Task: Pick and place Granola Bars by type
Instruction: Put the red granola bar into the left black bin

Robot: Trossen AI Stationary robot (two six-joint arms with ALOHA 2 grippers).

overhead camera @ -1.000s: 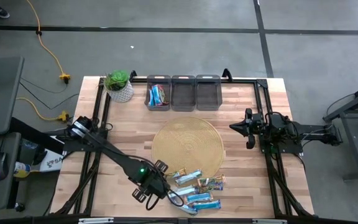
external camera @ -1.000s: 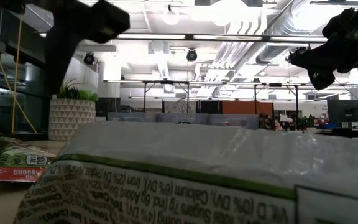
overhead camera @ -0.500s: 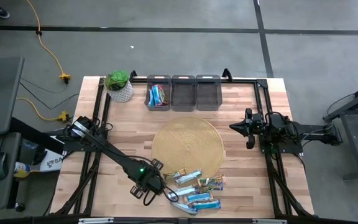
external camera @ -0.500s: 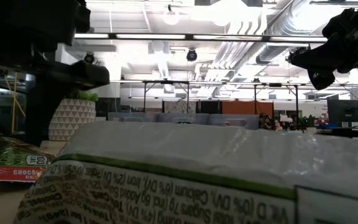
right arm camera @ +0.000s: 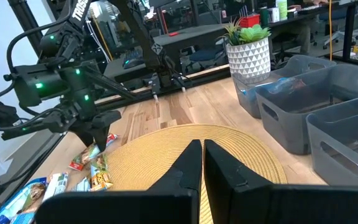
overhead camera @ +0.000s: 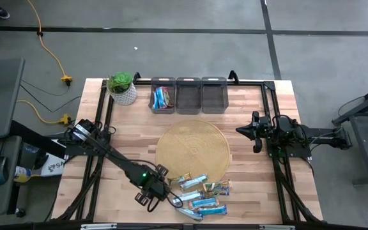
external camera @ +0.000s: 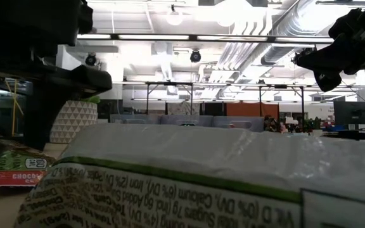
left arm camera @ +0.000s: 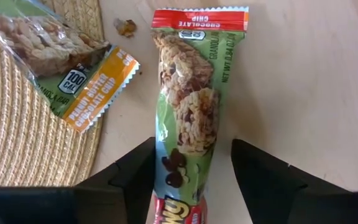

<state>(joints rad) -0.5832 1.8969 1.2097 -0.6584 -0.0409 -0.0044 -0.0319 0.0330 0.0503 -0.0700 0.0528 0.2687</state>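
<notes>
A green-wrapped chocolate-chip granola bar [left arm camera: 188, 118] with red ends lies flat on the wood just off the woven mat. My left gripper [left arm camera: 191, 180] is open and low over its near end, one finger on each side, with the bar lying along the gap. In the high view this gripper [overhead camera: 161, 193] is at the left of the loose pile of bars [overhead camera: 203, 191] near the table's near edge. A bar with an orange end [left arm camera: 73, 68] lies on the mat's edge. My right gripper [overhead camera: 255, 133] is shut and waits above the table's right side. My left gripper has its fingers [left arm camera: 132, 171] level with the bar's sides [left arm camera: 166, 168], coming from above. One finger's edge meets the wrapper's edge in the wrist view; whether it touches, I cannot tell. The bar lies flat on the table.
Three dark grey bins [overhead camera: 188, 96] stand in a row at the far edge; the left one [overhead camera: 163, 97] holds blue-and-white bars. A potted plant [overhead camera: 122, 88] stands left of them. The round woven mat [overhead camera: 193, 150] fills the middle. A wrapper [external camera: 201, 177] blocks most of the low view.
My left gripper has come down over the green bar and shifted slightly toward the table's left edge. In the low view its dark fingers have dropped from the top of the picture to beside the bar. The bars have stayed where they were.
</notes>
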